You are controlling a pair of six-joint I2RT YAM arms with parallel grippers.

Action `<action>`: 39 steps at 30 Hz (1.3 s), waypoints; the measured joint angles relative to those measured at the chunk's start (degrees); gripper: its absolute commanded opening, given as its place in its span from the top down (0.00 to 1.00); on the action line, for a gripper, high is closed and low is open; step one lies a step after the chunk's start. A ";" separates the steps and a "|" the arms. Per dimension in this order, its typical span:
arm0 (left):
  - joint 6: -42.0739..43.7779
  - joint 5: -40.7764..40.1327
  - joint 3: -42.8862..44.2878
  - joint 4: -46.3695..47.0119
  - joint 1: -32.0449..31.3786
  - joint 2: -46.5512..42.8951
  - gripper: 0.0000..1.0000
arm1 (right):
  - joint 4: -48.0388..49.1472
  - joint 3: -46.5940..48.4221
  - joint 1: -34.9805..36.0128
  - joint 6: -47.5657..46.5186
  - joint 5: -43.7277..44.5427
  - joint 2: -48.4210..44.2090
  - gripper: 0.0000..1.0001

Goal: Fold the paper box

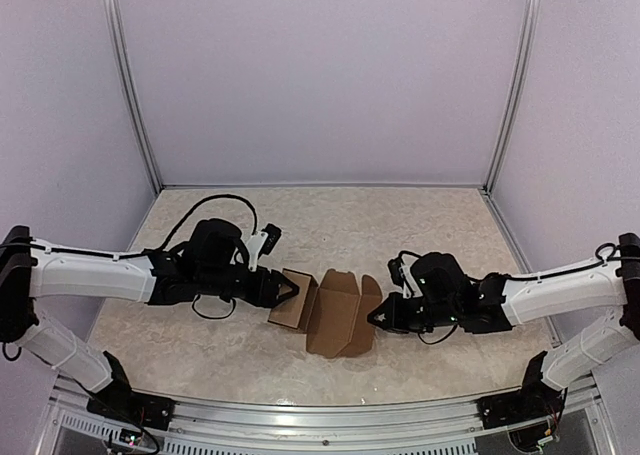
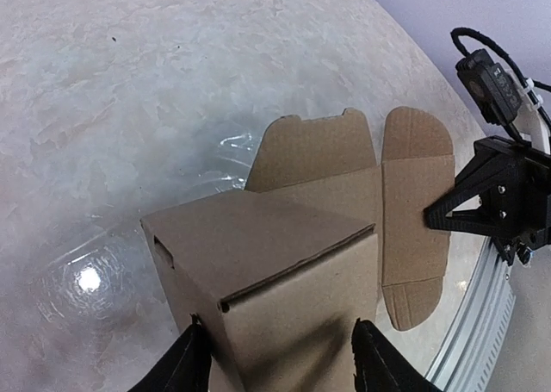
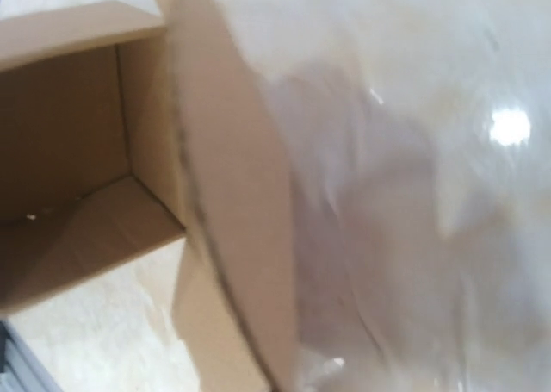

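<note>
The paper box (image 1: 332, 313) lies at the middle of the surface (image 1: 430, 240), between the two arms, and it is partly formed. Its left portion already stands as a squarish carton body, while the right portion is spread flat. In the left wrist view a side flap (image 2: 312, 146) and a long lid panel (image 2: 418, 207) lie open on the surface beyond the body. The right wrist view is blurred and very close. It looks past a cardboard edge into the carton's open cavity, and no fingers can be made out there.

The left gripper (image 1: 286, 294) has the carton body between its fingers (image 2: 191, 362) — one against each side wall, pinching it. That grasp reads as an anchor: it stops the light cardboard sliding and holds the walls square while the other arm works the loose panels.

The right gripper (image 1: 378, 318) sits low at the outer edge of the lid panel, its tip at or just beside the cardboard. Its fingers are pressed together. Its place suggests it is set to lift that panel over toward the held body. I judge the task about halfway — walls up, closing flaps not yet folded. The risk is the panel slipping off the tip, or the push dragging the whole carton.
</note>
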 measured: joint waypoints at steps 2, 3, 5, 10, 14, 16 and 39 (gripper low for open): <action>-0.02 -0.74 -0.02 -0.94 0.02 -1.79 0.44 | -3.61 3.23 0.00 -3.06 1.03 0.00 1.00; -0.04 -1.14 -0.02 -1.38 0.07 -2.71 0.44 | -5.55 4.85 0.00 -4.68 1.25 0.02 1.00; -0.09 -2.23 -0.02 -2.99 0.11 -4.90 0.44 | -9.55 8.24 0.00 -8.31 1.95 0.22 1.00; -0.66 -6.27 -0.02 -6.64 0.11 -10.51 0.42 | -17.79 15.19 0.00 -16.44 1.92 0.83 1.00; -0.79 -11.02 0.00 -9.51 0.09 -15.41 0.41 | -26.16 22.99 0.00 -24.04 2.01 2.49 1.00; -0.79 -13.14 0.00 -10.56 0.09 -16.76 0.41 | -30.25 26.62 0.00 -27.85 2.19 2.97 1.00; -1.11 -17.62 0.00 -12.96 -1.44 -18.51 0.41 | -64.67 62.66 10.97 -71.28 28.52 22.27 1.00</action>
